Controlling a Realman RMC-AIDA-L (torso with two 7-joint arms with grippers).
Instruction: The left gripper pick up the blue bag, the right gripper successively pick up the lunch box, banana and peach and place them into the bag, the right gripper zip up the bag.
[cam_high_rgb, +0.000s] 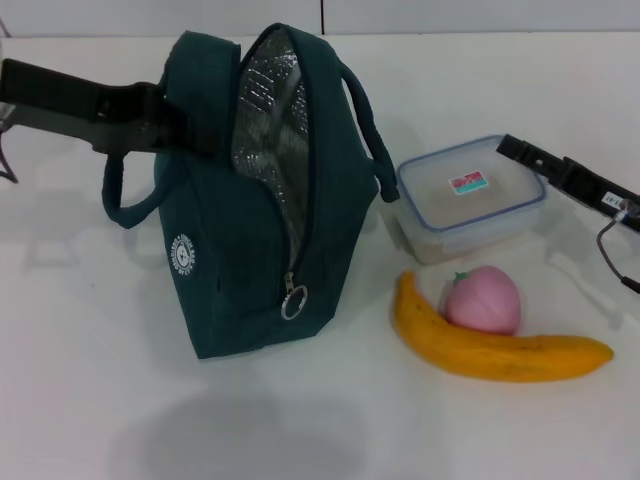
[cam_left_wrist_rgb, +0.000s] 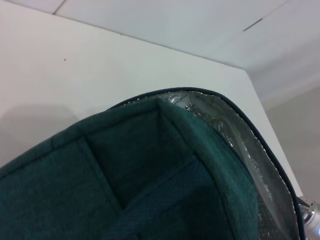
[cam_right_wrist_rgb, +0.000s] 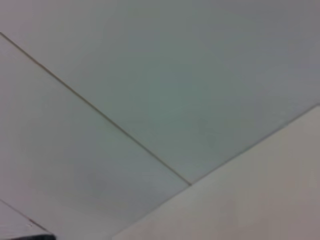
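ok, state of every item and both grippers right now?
blue bag: upright, unzipped, foil lining showing
lunch box: lid on, on table beside bag
banana: lying on table
peach: on table, against banana
left gripper: at the bag's top
right gripper: over lunch box's far corner, holding nothing

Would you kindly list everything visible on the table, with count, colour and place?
bag: one, dark teal, silver lining, unzipped, upright left of centre
lunch box: one, clear with blue-rimmed lid, right of bag
peach: one, pink, in front of lunch box, touching banana
banana: one, yellow-orange, nearest edge, curving under peach
table: one, white
left pincer: black, at bag's upper side
right pincer: black, at lunch box's far right corner
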